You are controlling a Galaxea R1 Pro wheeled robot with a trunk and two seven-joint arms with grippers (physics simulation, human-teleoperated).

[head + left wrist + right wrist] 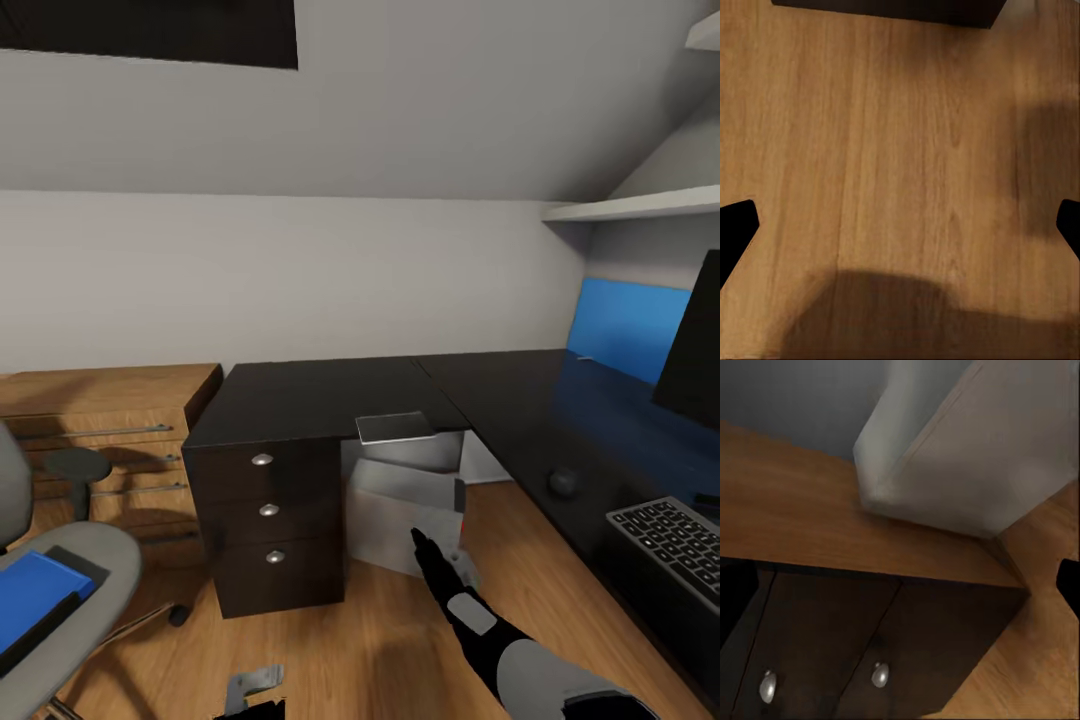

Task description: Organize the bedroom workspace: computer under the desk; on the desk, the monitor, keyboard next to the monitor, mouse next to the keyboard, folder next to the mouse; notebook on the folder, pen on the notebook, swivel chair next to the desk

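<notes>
Computer (400, 515): one, under desk (330, 395); three drawer knobs; right pincer (440, 555) state unclear.

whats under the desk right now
Under the desk, beside the drawer unit, sits the light grey computer on the wooden floor. The right arm and its pincer cover part of its front; the space further under the right wing is hidden.

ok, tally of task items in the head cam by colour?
Black: 4 – desk, monitor, keyboard, mouse
Grey: 3 – computer, notebook, swivel chair
Blue: 1 – folder
Total: 8
</notes>
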